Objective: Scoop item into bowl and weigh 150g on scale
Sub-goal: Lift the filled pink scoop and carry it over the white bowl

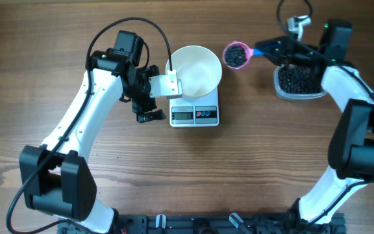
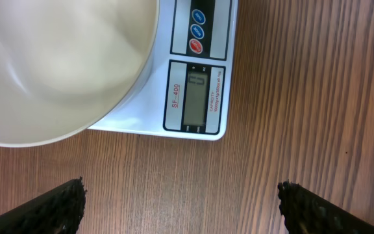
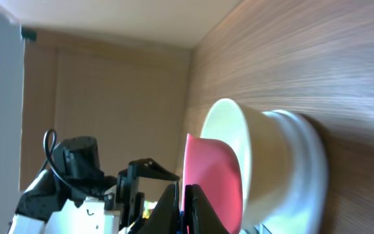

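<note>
The white bowl (image 1: 197, 70) stands on the white scale (image 1: 195, 114) and looks empty. Just right of the bowl's rim hangs a pink scoop (image 1: 236, 54) with a heap of black beans in it. My right gripper (image 1: 273, 50) is shut on its blue handle (image 1: 262, 51). The right wrist view shows the scoop (image 3: 213, 174) edge-on between the shut gripper (image 3: 186, 209) and the bowl (image 3: 239, 146). My left gripper (image 1: 153, 95) is open at the scale's left side, touching nothing. Its view shows the bowl (image 2: 57, 65), the scale (image 2: 200, 97) and the open gripper (image 2: 184, 201) over bare wood.
A clear plastic tub (image 1: 299, 81) full of black beans sits at the right, under the right arm. The left arm (image 3: 76, 162) shows beyond the bowl in the right wrist view. The table is brown wood (image 1: 193, 169).
</note>
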{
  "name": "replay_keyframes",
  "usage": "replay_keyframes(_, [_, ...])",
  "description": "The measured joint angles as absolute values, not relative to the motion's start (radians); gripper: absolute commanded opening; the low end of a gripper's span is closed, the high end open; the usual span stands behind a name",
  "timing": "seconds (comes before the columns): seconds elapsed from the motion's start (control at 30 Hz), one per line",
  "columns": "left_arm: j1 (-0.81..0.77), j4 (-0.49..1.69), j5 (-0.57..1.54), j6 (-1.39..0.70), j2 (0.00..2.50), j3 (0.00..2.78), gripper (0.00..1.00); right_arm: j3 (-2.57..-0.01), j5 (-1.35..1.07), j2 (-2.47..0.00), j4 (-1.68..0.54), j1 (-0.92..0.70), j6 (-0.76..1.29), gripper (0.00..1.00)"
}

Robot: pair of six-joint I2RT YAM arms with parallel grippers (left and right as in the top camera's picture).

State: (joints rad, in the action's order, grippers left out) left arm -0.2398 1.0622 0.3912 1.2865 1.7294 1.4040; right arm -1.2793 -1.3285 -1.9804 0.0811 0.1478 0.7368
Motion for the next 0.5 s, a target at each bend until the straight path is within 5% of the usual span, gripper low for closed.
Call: replay_keyframes(0.5, [-0.240, 1.062, 0.391, 1.287, 1.729, 1.404, 1.00, -1.280, -1.327, -1.980, 0.329, -0.046, 0.850, 0.04])
